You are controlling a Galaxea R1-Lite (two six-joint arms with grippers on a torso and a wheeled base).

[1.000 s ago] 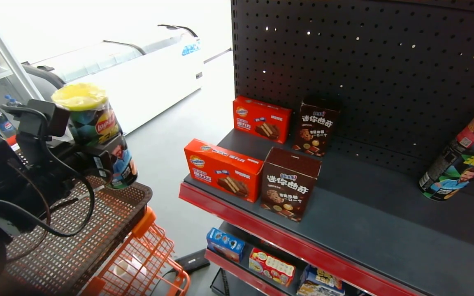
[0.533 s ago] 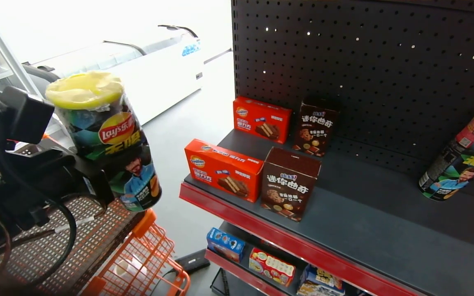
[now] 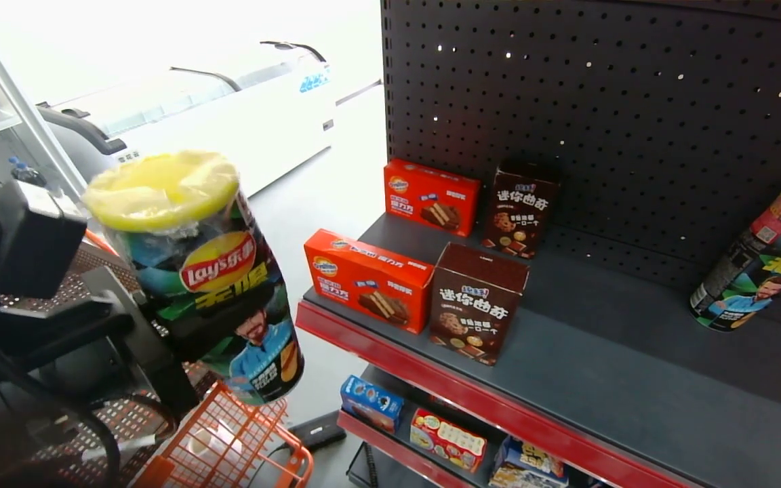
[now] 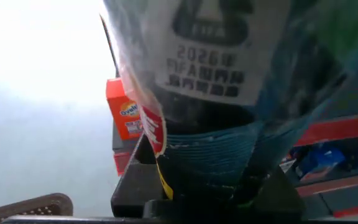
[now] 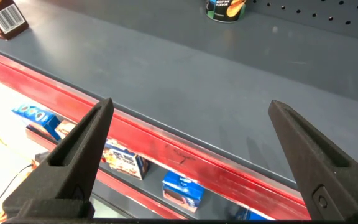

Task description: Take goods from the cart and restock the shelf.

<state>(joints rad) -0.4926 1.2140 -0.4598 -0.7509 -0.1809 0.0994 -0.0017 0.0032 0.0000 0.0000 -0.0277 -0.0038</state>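
My left gripper (image 3: 180, 325) is shut on a tall chips can (image 3: 204, 271) with a yellow lid, held upright in the air above the orange cart (image 3: 228, 434), left of the shelf (image 3: 634, 379). In the left wrist view the chips can (image 4: 229, 93) stands close up between the black fingers (image 4: 135, 180). A second chips can (image 3: 760, 261) stands near the pegboard at the shelf's far right; it is the chips can (image 5: 225, 9) seen beyond the shelf board from the right wrist. My right gripper (image 5: 194, 155) hangs open over the shelf's red front edge (image 5: 185, 149).
Two orange boxes (image 3: 367, 278) and two brown cookie boxes (image 3: 478, 301) stand at the shelf's left end. Wide bare shelf board lies between them and the second can. Lower shelves hold small boxes (image 3: 448, 437). A white freezer (image 3: 228, 115) stands behind the cart.
My left gripper has carried the chips can to the right and nearer the head camera, toward the shelf. The shelf goods have not moved.
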